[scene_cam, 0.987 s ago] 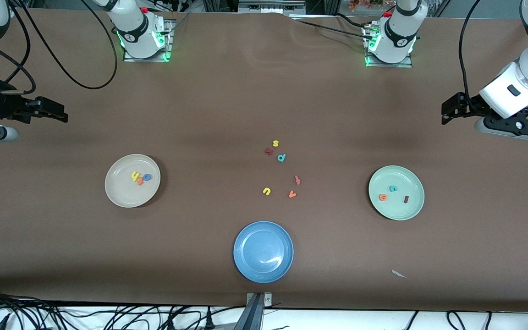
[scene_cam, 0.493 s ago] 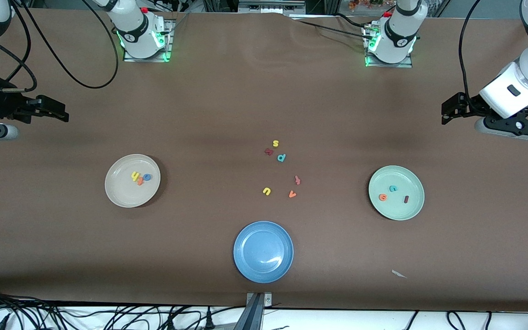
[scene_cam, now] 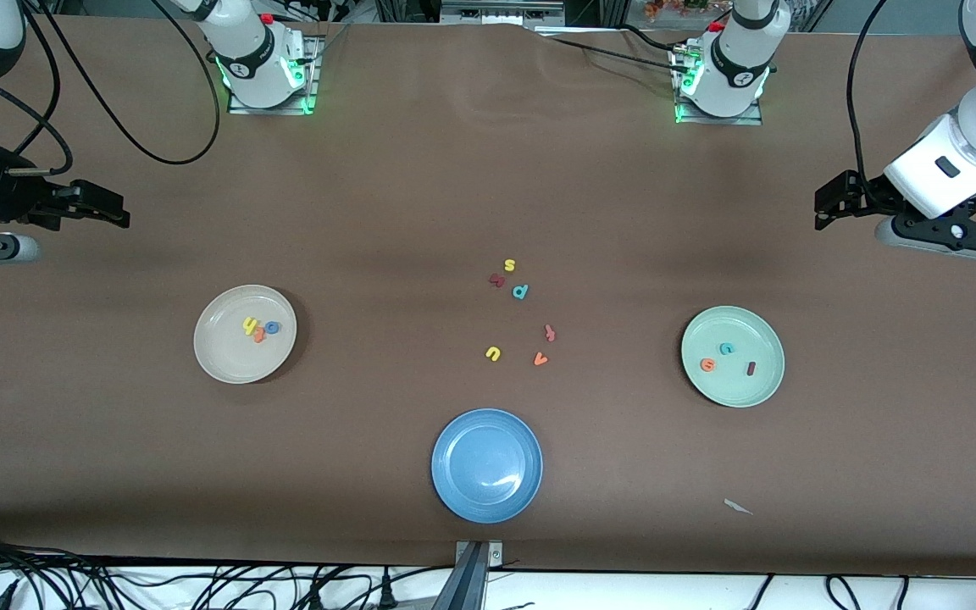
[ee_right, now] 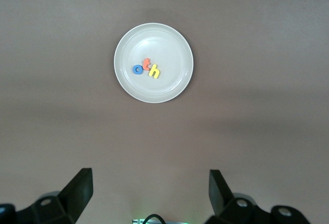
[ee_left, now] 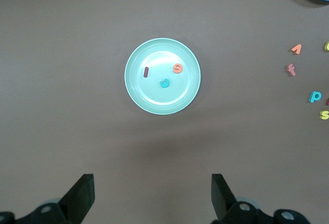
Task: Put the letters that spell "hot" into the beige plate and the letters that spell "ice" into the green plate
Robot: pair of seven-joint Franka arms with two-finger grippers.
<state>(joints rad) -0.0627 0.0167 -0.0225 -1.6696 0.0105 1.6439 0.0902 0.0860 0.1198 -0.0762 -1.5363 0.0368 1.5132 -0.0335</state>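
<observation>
The "hot" letters [scene_cam: 259,328] lie in the beige plate [scene_cam: 221,356] and the "ice" letters [scene_cam: 727,359] in the green plate [scene_cam: 763,385], so the job looks done, and the left gripper [scene_cam: 827,206] and right gripper [scene_cam: 111,212] wait wide open and empty, up over the tabletop [scene_cam: 420,186] ends.

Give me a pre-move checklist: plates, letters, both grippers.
1. Yellow h, blue o, orange t in beige plate: ok.
2. Dark red i, teal c, orange e in green plate: ok.
3. Blue plate holds no letters: ok.
4. Left gripper open, holding nothing: ok.
5. Right gripper open, holding nothing: ok.
6. Spare letters, such as yellow u, on the table between the plates: ok.
</observation>
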